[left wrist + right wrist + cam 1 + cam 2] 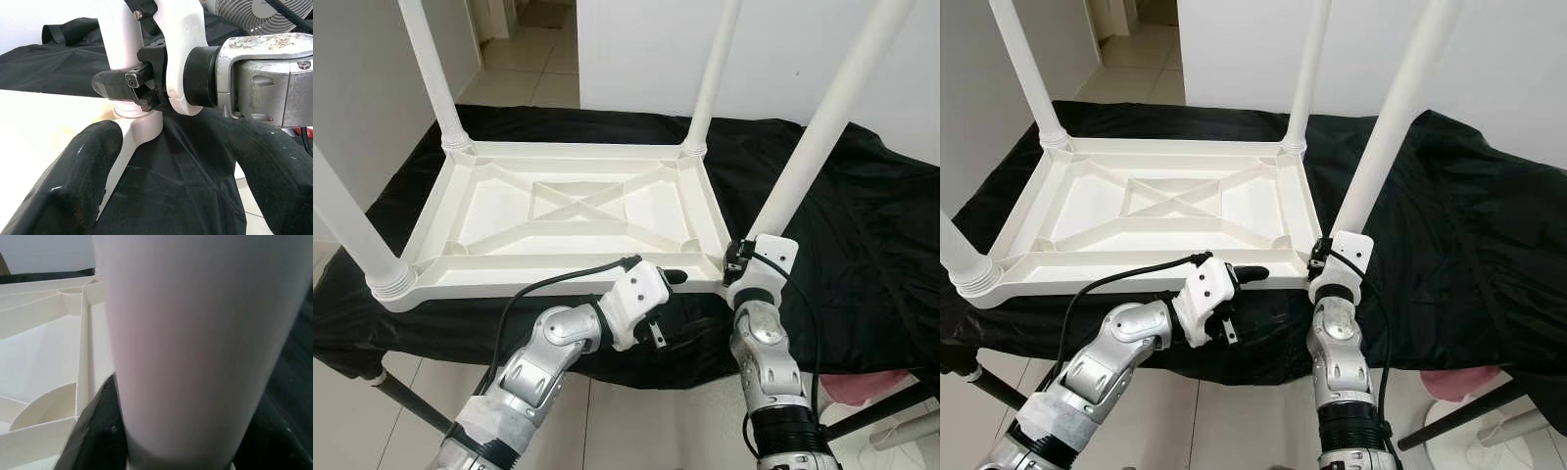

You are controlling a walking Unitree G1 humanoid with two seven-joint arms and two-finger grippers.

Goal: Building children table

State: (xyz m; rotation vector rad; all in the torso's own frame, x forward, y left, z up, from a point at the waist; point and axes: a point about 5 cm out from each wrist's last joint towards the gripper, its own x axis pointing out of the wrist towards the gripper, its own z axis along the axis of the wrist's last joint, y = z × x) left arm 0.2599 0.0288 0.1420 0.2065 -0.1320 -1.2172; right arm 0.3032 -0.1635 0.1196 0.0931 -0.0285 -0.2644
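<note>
Four legs [818, 137] up; right end effector [738, 262] (seemingly) grips one over black cloth [862, 245].

You won't find any readable text, label, brand, number or sign in these views: nothing legible stands on the white table, the black cloth or the arms.
</note>
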